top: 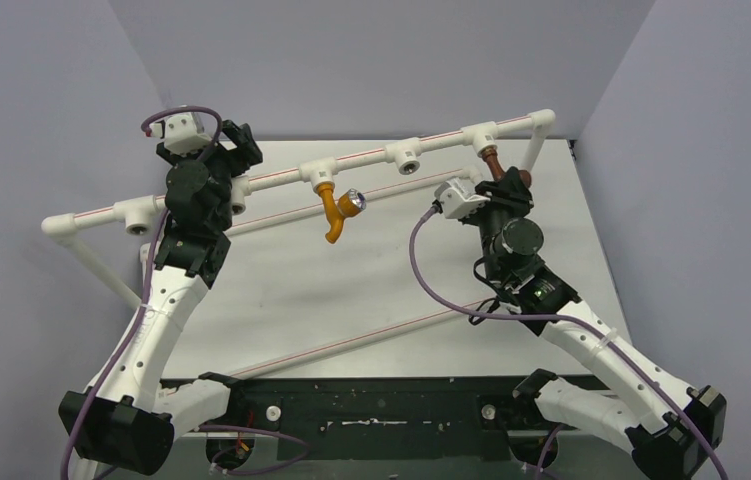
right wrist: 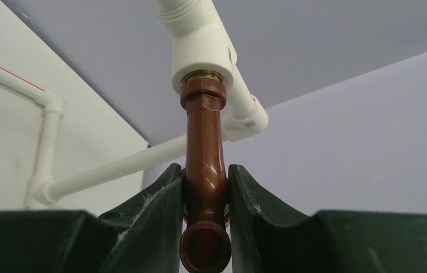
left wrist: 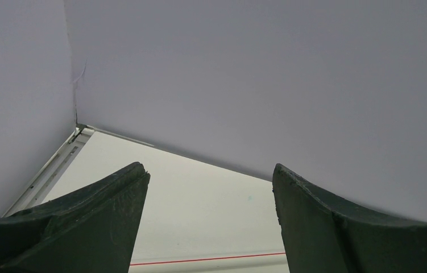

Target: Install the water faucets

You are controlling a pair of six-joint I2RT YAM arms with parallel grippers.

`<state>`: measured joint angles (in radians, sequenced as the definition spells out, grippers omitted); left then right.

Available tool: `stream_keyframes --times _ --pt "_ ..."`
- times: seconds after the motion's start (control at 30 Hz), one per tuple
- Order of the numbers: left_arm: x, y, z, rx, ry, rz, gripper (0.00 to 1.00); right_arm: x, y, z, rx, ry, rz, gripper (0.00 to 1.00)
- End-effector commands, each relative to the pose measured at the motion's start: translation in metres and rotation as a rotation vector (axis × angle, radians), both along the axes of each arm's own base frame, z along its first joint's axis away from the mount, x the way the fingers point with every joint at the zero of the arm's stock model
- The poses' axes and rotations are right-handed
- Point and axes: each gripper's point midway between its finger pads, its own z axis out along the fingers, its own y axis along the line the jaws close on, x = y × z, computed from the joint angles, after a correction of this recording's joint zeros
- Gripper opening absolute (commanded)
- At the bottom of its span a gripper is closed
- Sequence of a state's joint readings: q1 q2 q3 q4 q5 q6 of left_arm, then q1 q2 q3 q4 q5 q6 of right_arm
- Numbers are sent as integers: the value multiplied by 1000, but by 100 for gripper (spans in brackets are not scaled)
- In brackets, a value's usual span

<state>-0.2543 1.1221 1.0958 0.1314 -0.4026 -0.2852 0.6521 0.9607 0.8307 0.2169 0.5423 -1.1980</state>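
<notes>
The orange-yellow faucet [top: 335, 211] with its shiny silver knob hangs from a white T socket [top: 320, 173] on the white pipe frame [top: 371, 158]. The dark red-brown faucet [top: 492, 160] sits in the socket [top: 479, 135] near the frame's right end. My right gripper [top: 507, 181] is shut on it; in the right wrist view the faucet [right wrist: 205, 165] is clamped between the fingers [right wrist: 160, 199], its top in the socket [right wrist: 202, 57], its spout mouth facing the camera. My left gripper [top: 236, 150] is open and empty beside the pipe's left part; its wrist view shows the gripper [left wrist: 211, 176] over the bare table.
Three empty T sockets [top: 406, 153] [top: 139, 216] sit on the frame. White pipes with red stripes [top: 351, 340] lie on the table. Grey walls [top: 371, 60] close in the back and sides. A red-striped pipe [left wrist: 211, 259] lies below the left fingers.
</notes>
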Motion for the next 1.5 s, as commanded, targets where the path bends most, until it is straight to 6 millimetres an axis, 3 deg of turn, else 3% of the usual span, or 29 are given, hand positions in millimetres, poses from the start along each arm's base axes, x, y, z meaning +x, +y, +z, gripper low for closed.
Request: stream_keyframes --times 0.0,0.23,0.5,0.93,1.1,1.47 --pt "-9 -13 -119 83 382 -60 78 0 3 34 432 -92 33 0" --pt "-10 -13 -117 83 377 -58 78 -1 22 37 864 -80 145 0" --pt "-10 -12 -116 83 376 -58 78 -2 16 45 1282 -71 169 0" --pt "-11 -12 -115 83 372 -55 78 -3 21 52 1787 7 224 0" --pt "-11 -12 -116 86 373 -57 78 -5 17 59 2001 25 292 0" --pt "-11 -11 -116 88 373 -54 78 -11 32 56 2476 150 484 0"
